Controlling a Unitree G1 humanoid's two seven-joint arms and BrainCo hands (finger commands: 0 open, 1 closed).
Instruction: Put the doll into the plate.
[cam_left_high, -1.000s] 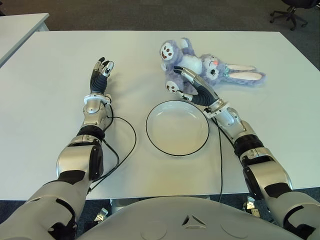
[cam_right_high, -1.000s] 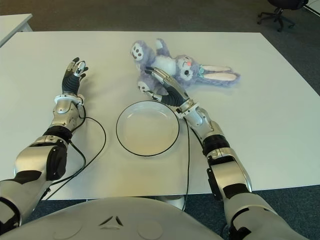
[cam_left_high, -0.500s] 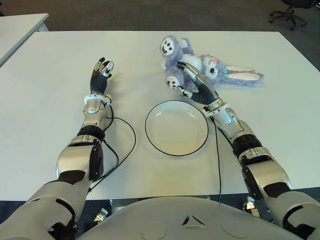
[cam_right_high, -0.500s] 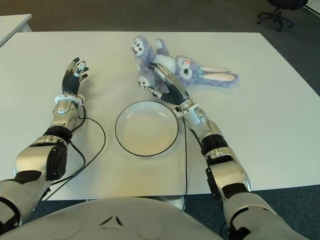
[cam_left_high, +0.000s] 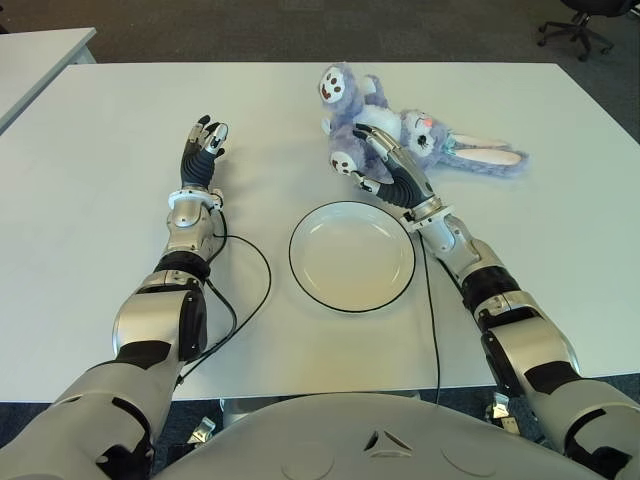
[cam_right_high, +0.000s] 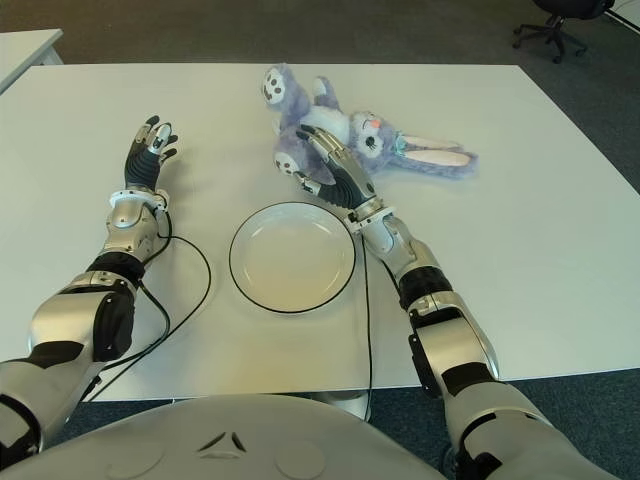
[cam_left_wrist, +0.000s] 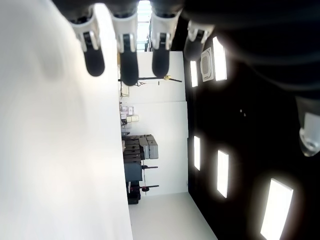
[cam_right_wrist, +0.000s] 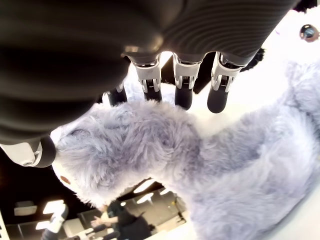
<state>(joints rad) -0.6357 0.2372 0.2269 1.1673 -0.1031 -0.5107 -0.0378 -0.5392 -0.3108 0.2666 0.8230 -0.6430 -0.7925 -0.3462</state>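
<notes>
Your right hand (cam_left_high: 385, 170) over doll (cam_left_high: 400, 130), fingers open, not gripping; doll's long axis runs sideways, beyond plate (cam_left_high: 352, 256). Left hand (cam_left_high: 202, 150) open, idle.

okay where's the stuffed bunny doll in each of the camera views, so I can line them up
Left eye view: doll lies beyond the plate, upper centre-right, right hand over it.
Right eye view: doll upper centre, same pose.
Left wrist view: not in it.
Right wrist view: doll's fur fills the picture under the fingers.
Shared landmark: the right hand.
</notes>
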